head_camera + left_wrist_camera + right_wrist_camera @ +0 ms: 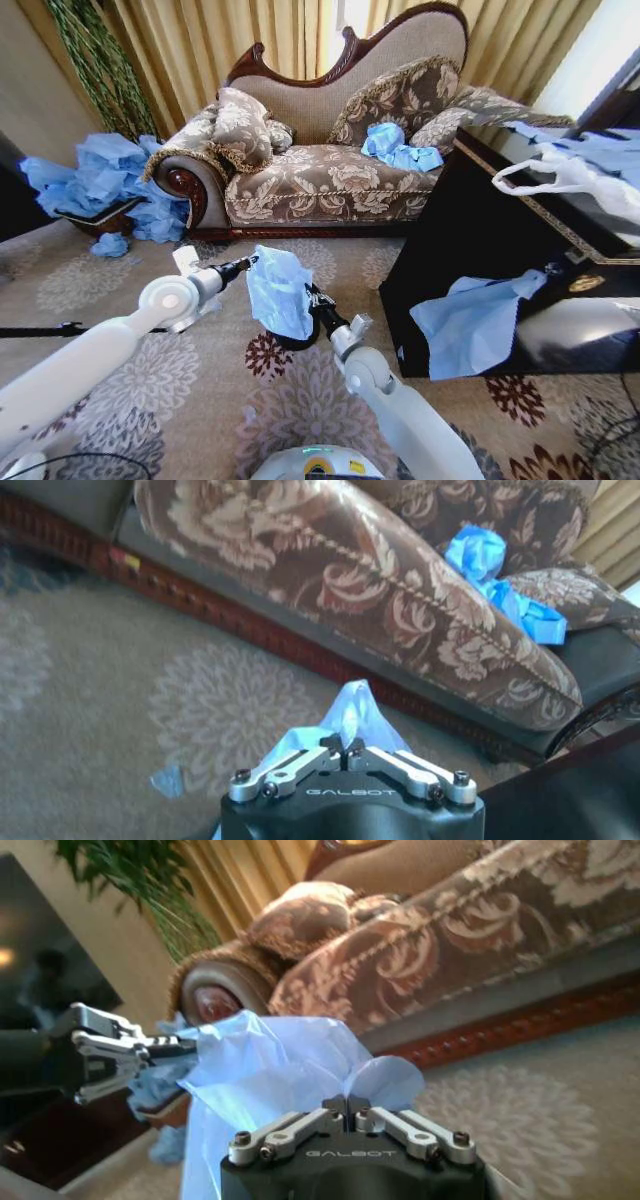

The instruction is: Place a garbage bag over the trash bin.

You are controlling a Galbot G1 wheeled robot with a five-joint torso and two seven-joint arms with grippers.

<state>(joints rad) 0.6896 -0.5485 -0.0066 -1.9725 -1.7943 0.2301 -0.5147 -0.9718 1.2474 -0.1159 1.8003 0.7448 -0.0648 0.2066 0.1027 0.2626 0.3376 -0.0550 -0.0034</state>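
The one word that can be read is "GALBOT", in pale capitals on the dark housing of the left gripper [349, 751], just behind its jaws, which are pinched together on a fold of light-blue film. The same "GALBOT" stands on the housing of the right gripper [348, 1106], again just behind jaws closed on that film. No other text, number or sign can be read on anything else in the room.

Black cabinet [450, 250] right (carpet [300, 400] also holds bin, basket and sofa)
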